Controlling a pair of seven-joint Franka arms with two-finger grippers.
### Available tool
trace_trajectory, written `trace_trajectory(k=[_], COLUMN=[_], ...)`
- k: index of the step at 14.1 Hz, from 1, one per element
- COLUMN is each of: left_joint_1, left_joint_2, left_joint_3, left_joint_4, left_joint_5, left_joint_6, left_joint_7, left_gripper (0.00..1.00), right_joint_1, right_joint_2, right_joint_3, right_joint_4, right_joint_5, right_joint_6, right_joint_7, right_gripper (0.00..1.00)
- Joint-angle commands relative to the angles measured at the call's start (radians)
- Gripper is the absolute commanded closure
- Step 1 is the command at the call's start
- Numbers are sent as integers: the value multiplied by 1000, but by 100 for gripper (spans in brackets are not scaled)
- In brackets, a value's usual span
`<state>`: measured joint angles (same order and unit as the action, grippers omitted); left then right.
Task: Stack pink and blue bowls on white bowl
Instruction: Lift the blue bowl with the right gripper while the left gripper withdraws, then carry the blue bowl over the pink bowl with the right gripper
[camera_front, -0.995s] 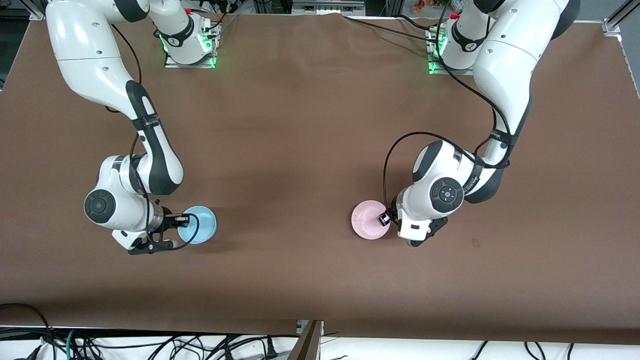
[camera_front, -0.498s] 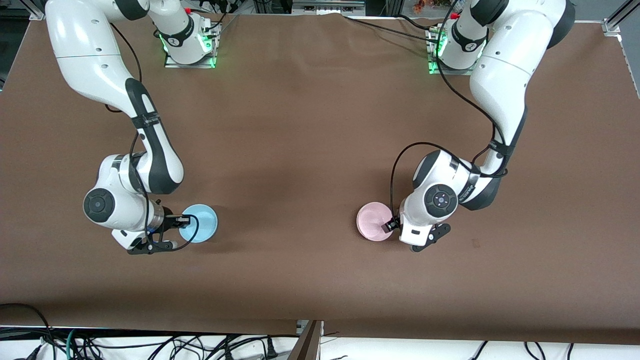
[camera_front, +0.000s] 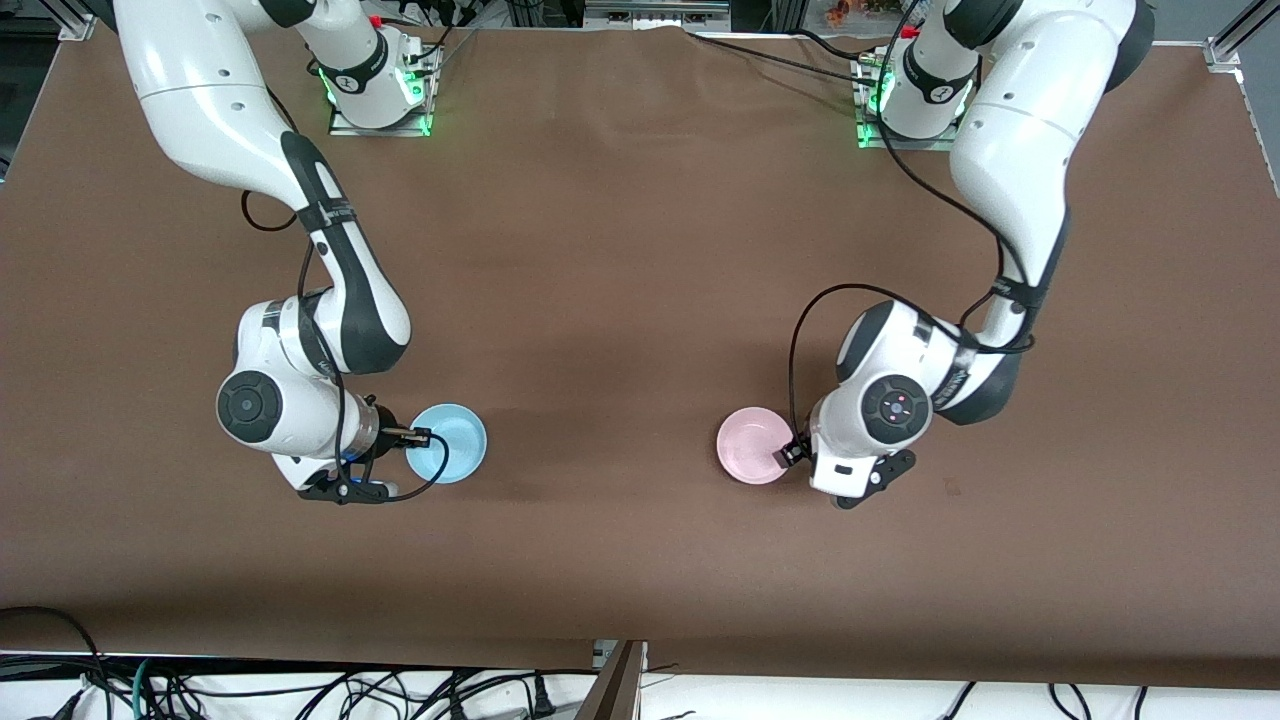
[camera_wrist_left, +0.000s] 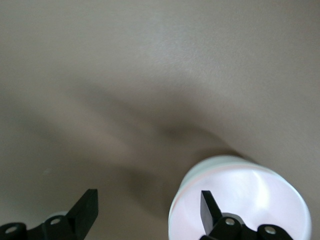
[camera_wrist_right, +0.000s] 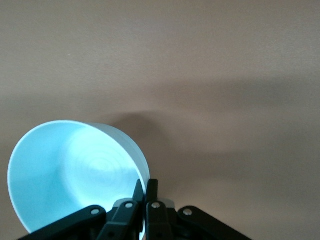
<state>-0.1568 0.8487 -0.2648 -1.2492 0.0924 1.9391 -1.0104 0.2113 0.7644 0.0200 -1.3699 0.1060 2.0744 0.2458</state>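
The light blue bowl (camera_front: 455, 445) is held by its rim in my right gripper (camera_front: 420, 437), which is shut on it. In the right wrist view the bowl (camera_wrist_right: 65, 170) hangs tilted from the gripper (camera_wrist_right: 147, 186) over the brown table. The pale pink bowl (camera_front: 748, 443) sits on the table toward the left arm's end. My left gripper (camera_front: 792, 455) is open at its rim. In the left wrist view (camera_wrist_left: 147, 200) one fingertip (camera_wrist_left: 209, 202) is inside the pink bowl (camera_wrist_left: 250, 195) and the other is well outside it. The white bowl is out of view.
The brown table cover (camera_front: 620, 300) stretches between the two bowls. The arm bases (camera_front: 380, 90) stand along the edge farthest from the front camera. Cables (camera_front: 300, 690) hang below the nearest edge.
My right gripper has carried the blue bowl toward the left arm's end of the table. The left arm has shifted slightly and the pink bowl has moved a little with it.
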Motion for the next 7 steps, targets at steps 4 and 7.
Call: trace_trajectory(k=[4,7], left_joint_1=[87,284], left_joint_2=[-173,-269], left_joint_3=[-4,-2], left_joint_4=[201,194], left_joint_5=[-100,-95], left_joint_6=[-452,-520], left_joint_7=[302,721], left_gripper=[7,6], right_joint_1=[9,97], right_joint_2=[-4,28], right_joint_3=[102,118], right_joint_4=[69,132], right_joint_5=[4,3], right_joint_6=[-51,-13], right_joint_7=[266,488], right_gripper=[100,100])
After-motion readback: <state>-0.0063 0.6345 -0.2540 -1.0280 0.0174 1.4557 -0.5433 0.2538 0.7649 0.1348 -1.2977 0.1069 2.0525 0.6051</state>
